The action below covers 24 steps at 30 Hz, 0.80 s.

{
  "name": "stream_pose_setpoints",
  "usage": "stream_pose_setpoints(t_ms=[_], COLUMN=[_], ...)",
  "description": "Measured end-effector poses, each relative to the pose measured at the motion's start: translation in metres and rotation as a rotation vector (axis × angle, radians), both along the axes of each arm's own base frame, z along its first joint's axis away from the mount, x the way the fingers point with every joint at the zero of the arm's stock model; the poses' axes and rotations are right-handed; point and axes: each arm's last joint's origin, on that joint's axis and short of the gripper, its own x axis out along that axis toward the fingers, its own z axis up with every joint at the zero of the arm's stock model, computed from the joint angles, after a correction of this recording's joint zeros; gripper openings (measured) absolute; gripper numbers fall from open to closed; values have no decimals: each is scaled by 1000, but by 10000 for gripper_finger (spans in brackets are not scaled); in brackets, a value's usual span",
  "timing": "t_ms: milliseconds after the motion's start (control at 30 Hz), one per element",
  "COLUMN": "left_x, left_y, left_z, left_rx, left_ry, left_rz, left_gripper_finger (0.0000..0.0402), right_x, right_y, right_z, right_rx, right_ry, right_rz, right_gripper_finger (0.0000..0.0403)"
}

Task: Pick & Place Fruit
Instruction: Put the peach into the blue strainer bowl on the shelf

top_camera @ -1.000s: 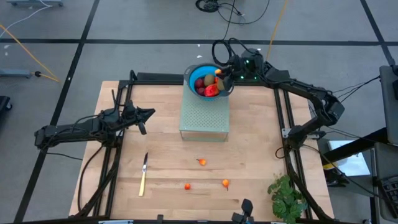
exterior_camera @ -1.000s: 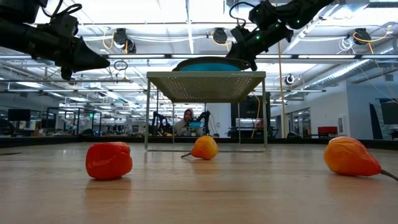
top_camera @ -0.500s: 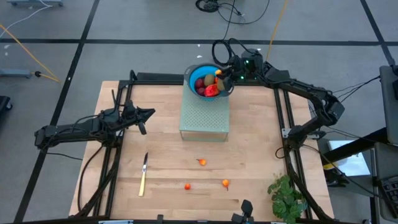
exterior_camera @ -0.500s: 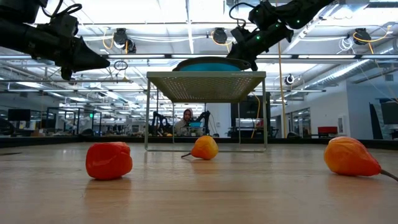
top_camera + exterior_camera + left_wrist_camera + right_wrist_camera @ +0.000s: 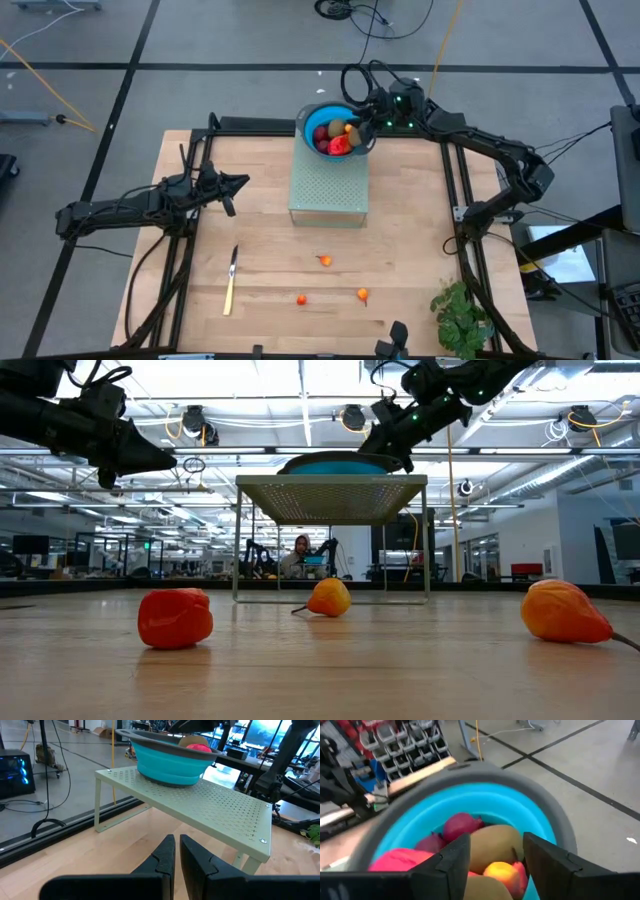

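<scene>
Right claw (image 5: 492, 857) just spread over the blue bowl (image 5: 335, 130), upper centre: fruit dropped in, counts as placed. 3 orange fruits (image 5: 325, 261) still on bench (image 5: 260, 250), lower centre. Left claw (image 5: 177, 855) pressed together, idle at left.

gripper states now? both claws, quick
Left claw: closed, empty, hovering beside the rack.
Right claw: open, holding nothing, over the fruit in the blue bowl.
</scene>
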Motion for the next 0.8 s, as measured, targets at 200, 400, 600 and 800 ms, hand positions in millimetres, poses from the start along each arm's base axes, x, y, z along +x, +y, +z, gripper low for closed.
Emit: stream_pose_setpoints(t_ms=[200, 400, 600, 800], left_x=[0, 0, 0, 0], left_y=[0, 0, 0, 0], left_z=[0, 0, 0, 0], left_rx=[9, 12, 37, 57], left_ry=[4, 7, 20, 30], left_rz=[-2, -2, -5, -8], left_gripper_finger=[26, 26, 26, 26], right_x=[-8, -16, -25, -30], right_y=[11, 31, 51, 67], right_z=[18, 40, 54, 58], right_rx=[-15, -88, -142, -174], right_ry=[-49, -96, -88, -48], right_rz=[6, 50, 98, 151], right_gripper_finger=[136, 72, 9, 6])
